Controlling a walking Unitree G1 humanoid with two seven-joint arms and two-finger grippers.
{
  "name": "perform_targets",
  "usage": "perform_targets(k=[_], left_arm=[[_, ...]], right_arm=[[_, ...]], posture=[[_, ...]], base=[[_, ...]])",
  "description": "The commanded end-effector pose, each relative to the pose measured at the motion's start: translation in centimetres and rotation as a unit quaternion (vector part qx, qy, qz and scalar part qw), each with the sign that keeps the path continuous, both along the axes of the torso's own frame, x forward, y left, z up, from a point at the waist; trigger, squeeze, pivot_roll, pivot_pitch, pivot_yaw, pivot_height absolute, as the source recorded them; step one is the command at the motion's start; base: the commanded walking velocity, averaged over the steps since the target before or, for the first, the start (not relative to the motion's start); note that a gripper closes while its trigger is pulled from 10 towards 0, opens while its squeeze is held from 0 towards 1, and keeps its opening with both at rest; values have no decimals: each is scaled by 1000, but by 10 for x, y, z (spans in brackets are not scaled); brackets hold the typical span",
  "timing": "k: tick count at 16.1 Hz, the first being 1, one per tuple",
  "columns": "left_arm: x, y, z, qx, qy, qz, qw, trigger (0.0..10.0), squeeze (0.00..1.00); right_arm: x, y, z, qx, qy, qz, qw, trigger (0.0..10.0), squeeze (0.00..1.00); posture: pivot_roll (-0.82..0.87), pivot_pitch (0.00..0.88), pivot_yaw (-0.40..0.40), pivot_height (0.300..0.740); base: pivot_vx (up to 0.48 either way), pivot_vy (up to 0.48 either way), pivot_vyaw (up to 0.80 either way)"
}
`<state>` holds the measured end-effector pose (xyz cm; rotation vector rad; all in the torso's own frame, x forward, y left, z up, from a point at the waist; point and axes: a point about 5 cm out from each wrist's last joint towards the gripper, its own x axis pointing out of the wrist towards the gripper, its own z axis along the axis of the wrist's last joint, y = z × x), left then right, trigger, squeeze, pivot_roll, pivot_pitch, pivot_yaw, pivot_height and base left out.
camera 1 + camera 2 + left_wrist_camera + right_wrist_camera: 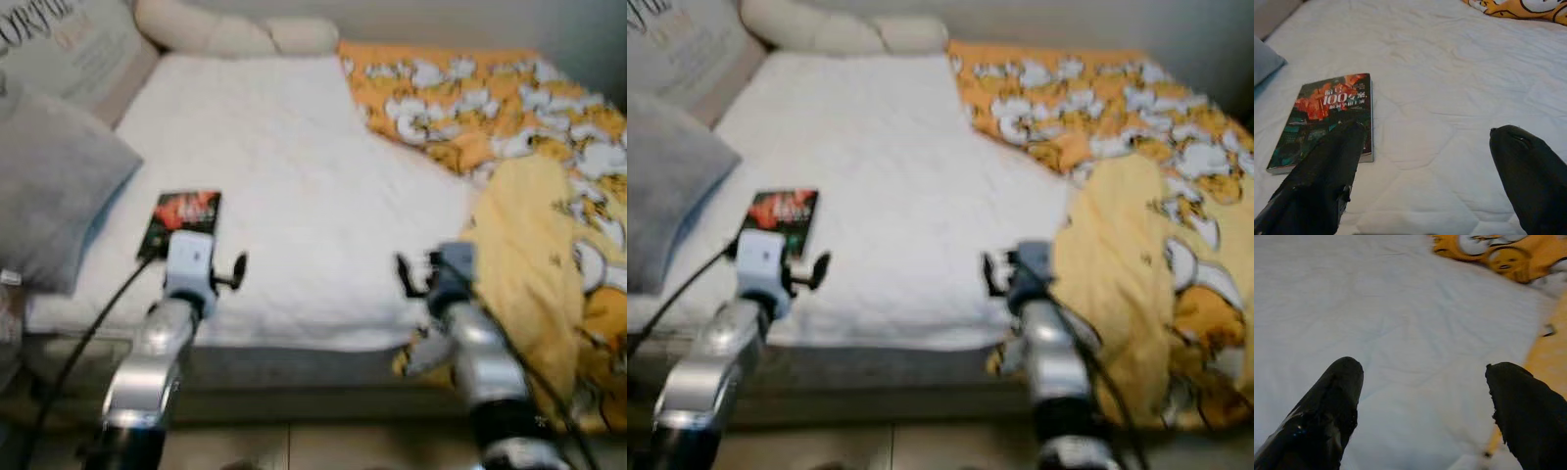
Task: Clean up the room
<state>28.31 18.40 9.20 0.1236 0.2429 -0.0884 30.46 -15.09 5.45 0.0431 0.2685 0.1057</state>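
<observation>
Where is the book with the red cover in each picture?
Left eye view: the book lies on the white mattress near the gray pillow, just beyond the left gripper.
Right eye view: the same book, again beyond the left gripper.
Left wrist view: the book lies past one black finger.
Right wrist view: not in it.
Shared landmark: the white mattress.

A bed (pixel 294 176) with a white quilted cover is filling the room's middle, a pale wall (pixel 441 20) is rising behind it, and beige floor (pixel 323 446) is showing below.
</observation>
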Motion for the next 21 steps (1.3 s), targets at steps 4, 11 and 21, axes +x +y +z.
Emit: perform_targets(k=[4, 11, 21], left_arm=[[0, -4, 1, -3, -10, 0, 1000, 10000, 0], [1, -8, 1, -25, -13, -10, 1000, 10000, 0], [4, -6, 7, -38, -27, -14, 999, 10000, 0]], right_arm=[[-1, -7, -2, -15, 2, -13, 1000, 10000, 0], [2, -6, 2, -26, -9, -1, 1000, 10000, 0], [4, -3, 2, -12, 0, 1, 1000, 10000, 0]], posture=[[-10, 0, -4, 740], [-13, 0, -4, 740], [-13, 0, 2, 740]], base=[[0, -342, 0], [0, -89, 0], [135, 0, -280]])
